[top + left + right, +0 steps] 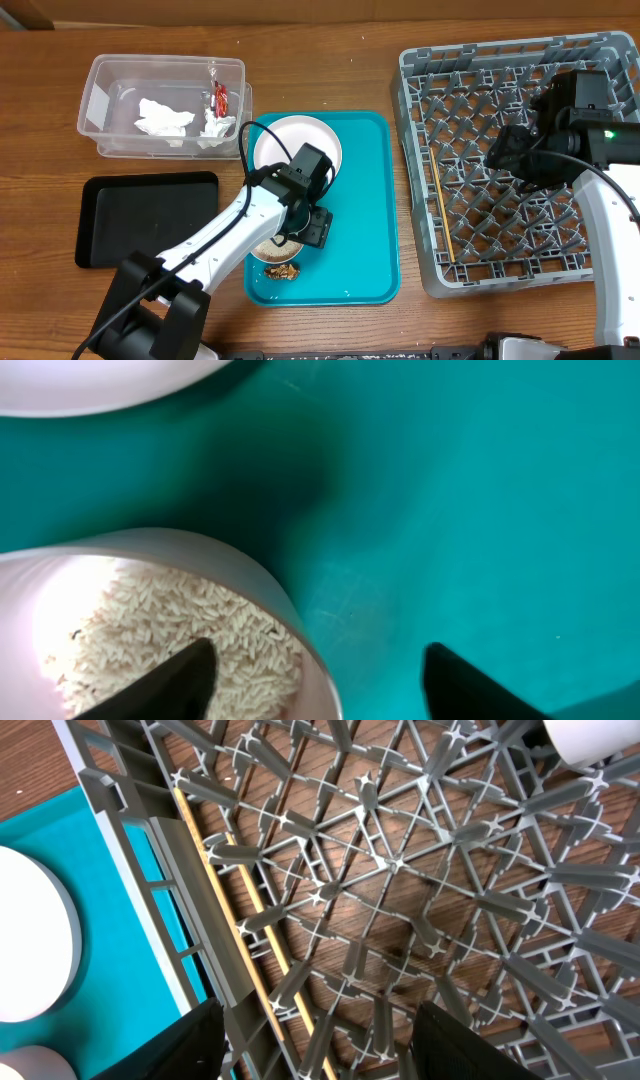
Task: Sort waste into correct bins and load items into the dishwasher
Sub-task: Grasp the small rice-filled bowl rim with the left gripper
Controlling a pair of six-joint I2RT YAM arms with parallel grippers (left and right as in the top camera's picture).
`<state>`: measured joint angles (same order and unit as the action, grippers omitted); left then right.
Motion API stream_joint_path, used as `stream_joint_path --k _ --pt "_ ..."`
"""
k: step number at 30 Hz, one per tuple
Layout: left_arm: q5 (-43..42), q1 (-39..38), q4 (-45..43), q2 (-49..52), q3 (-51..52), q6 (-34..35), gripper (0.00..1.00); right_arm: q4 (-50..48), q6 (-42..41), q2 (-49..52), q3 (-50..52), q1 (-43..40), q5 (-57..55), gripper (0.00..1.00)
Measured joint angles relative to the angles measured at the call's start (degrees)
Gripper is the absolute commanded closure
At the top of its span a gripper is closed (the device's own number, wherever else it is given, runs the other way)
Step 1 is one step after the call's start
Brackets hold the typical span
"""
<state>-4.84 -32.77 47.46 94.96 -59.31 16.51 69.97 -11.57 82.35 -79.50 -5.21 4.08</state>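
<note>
Both fingers of the left gripper stand spread astride the rim of the small bowl. One sits inside above the rice grains and one outside over the teal tray, likely so they can pinch the wall and tip the rice out as waste. Just beside the bowl lies the brown food lump, and beyond it the white plate. Farther off, the clear tub already holds tissue and the wrapper. The right gripper hovers, spread and empty, over the dish rack, where chopsticks lie along its edge.
</note>
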Motion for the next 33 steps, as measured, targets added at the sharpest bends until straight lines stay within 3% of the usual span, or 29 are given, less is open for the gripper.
stream_joint_path --k 2,10,17,28,33 --pt "0.1 0.0 -0.9 0.0 0.8 0.2 0.58 -0.1 0.0 0.0 0.0 0.0 0.0 0.38" --pt "0.2 0.0 -1.7 0.0 1.2 0.1 0.68 -0.1 0.0 0.0 0.0 0.0 0.0 0.37" --pt "0.2 0.0 -1.8 0.0 2.6 0.1 0.69 -0.1 0.0 0.0 0.0 0.0 0.0 0.37" --pt "0.4 0.0 -3.2 0.0 3.9 0.1 0.82 0.0 0.0 0.0 0.0 0.0 0.0 0.38" --pt "0.7 -0.2 -3.2 0.0 5.0 0.3 0.96 0.0 0.0 0.0 0.0 0.0 0.0 0.38"
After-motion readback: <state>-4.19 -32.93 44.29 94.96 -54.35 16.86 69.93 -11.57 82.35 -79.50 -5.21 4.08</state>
